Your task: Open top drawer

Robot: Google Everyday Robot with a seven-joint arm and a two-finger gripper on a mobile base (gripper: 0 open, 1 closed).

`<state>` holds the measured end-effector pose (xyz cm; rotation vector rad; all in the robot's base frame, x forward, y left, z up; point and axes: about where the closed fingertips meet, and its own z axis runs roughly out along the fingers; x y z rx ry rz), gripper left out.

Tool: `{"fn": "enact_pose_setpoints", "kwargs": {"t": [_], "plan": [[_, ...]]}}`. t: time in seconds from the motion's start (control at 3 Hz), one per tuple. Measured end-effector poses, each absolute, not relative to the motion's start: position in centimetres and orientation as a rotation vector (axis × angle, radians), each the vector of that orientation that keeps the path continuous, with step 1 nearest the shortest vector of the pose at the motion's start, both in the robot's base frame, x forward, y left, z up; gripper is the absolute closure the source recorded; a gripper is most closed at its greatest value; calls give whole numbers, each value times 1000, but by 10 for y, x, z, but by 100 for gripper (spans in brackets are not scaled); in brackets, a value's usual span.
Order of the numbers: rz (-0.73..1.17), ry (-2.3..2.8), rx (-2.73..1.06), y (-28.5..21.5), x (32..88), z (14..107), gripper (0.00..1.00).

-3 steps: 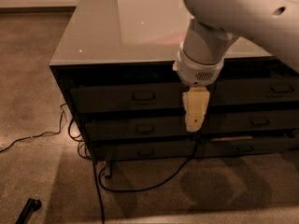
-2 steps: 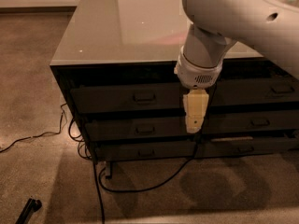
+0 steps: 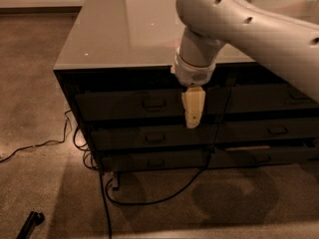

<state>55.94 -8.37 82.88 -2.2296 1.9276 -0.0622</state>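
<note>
Gripper (image 3: 192, 119) hangs tip-down off the white arm (image 3: 249, 26), at about 3 o'clock from the loop handle (image 3: 154, 104) and near it, not on it. Its tan tip crosses the lower edge of the top drawer (image 3: 119, 104) front. Contact with the front: cannot tell. Jaw opening: cannot tell, only one tan shape shows.

Top drawer sits shut under the glossy cabinet top (image 3: 114, 34), in the cabinet's left half, front level with the middle drawer (image 3: 124, 138) and bottom drawer (image 3: 134, 162) at its 6 o'clock. Narrower fronts (image 3: 269, 99) lie at 3 o'clock. Black cables (image 3: 149, 201) trail on the carpet at 6 o'clock of the cabinet; a dark object (image 3: 31, 223) lies at 8 o'clock.
</note>
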Motion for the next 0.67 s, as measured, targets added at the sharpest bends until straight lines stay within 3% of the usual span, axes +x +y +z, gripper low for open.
{"fn": "enact_pose_setpoints", "kwargs": {"t": [0.67], "plan": [[-47,1835,-2328,-50,584,812,0]]}}
